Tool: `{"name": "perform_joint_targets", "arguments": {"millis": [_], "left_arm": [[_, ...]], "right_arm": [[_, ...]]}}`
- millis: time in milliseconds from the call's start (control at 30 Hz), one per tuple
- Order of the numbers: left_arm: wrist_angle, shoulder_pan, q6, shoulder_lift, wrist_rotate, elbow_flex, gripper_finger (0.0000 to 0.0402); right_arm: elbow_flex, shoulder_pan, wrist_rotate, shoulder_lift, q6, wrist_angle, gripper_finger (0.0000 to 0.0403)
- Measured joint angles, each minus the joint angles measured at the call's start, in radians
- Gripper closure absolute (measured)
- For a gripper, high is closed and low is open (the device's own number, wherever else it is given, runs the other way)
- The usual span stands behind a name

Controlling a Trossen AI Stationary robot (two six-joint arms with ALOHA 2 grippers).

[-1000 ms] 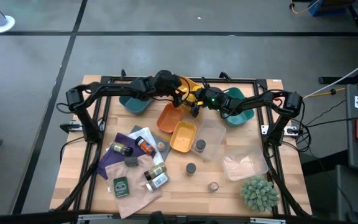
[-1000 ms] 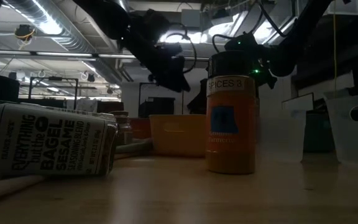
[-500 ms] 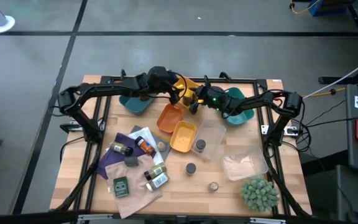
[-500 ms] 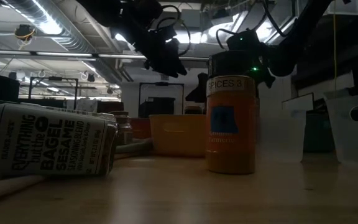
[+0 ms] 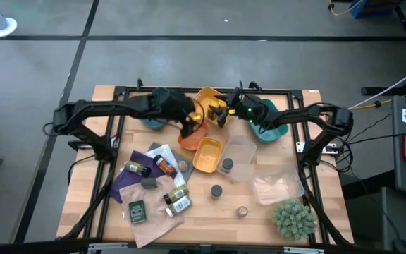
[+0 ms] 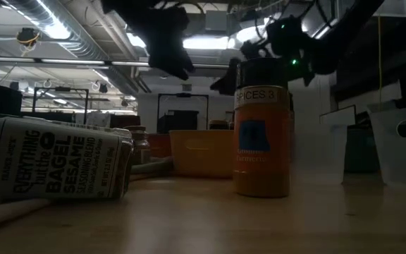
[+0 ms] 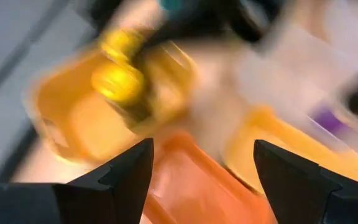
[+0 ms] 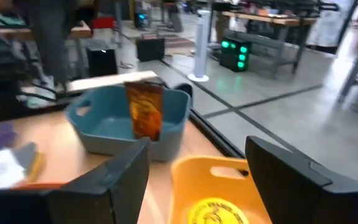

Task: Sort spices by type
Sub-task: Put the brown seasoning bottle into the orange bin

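Note:
My left gripper (image 5: 187, 125) (image 7: 201, 149) hangs open and empty over the orange tray (image 5: 189, 135), just short of the yellow tray (image 5: 204, 97). Yellow jars (image 7: 117, 78) lie in that yellow tray. My right gripper (image 5: 222, 115) (image 8: 197, 146) is open and empty above the yellow tray's right side. An amber packet (image 8: 145, 111) stands in the left teal tray (image 5: 152, 117). Near the front edge, jars and packets (image 5: 154, 187) lie loose on purple and brown sheets. A grey-lidded jar (image 5: 225, 166) stands in the clear tray. An amber jar (image 6: 261, 134) stands upright, and a bagel-seasoning jar (image 6: 55, 166) lies on its side.
A yellow-orange tray (image 5: 208, 154), a clear tray (image 5: 240, 161) and a right teal tray (image 5: 268, 128) crowd the middle. A clear bin (image 5: 277, 187) and a green spiky plant (image 5: 294, 219) sit at the near right. A black frame (image 5: 118, 92) borders the table.
My left gripper has drawn back from the yellow tray toward the table's left and near side, and it has risen. My right gripper has also risen a little and edged toward the far side over the yellow tray.

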Motion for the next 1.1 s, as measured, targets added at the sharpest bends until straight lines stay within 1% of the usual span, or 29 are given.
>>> {"name": "perform_joint_targets", "arguments": {"millis": [133, 300, 500, 700, 867, 1033, 1100], "left_arm": [[-0.125, -0.098, -0.054, -0.002, 0.041, 0.000, 0.0141], [-0.177, -0.201, -0.075, 0.005, 0.044, -0.021, 0.0141], [-0.159, -0.279, -0.122, 0.005, 0.043, -0.093, 0.0141], [-0.120, -0.308, -0.204, 0.005, 0.034, -0.167, 0.0141], [-0.048, -0.332, -0.217, 0.006, 0.032, -0.230, 0.0141], [-0.017, -0.355, -0.238, 0.017, 0.033, -0.263, 0.0141], [0.020, -0.363, -0.237, 0.022, 0.033, -0.273, 0.0141]], "right_arm": [[0.000, 0.000, -0.045, -0.087, -0.007, -0.057, 0.0141], [0.000, 0.000, -0.094, -0.215, -0.010, -0.160, 0.0141], [0.000, 0.000, -0.162, -0.377, -0.010, -0.315, 0.0141], [0.000, 0.000, -0.208, -0.502, -0.010, -0.441, 0.0141], [0.000, 0.000, -0.210, -0.568, -0.010, -0.531, 0.0141], [0.000, 0.000, -0.252, -0.601, -0.008, -0.596, 0.0141], [0.000, 0.000, -0.274, -0.609, -0.008, -0.606, 0.0141]]}}
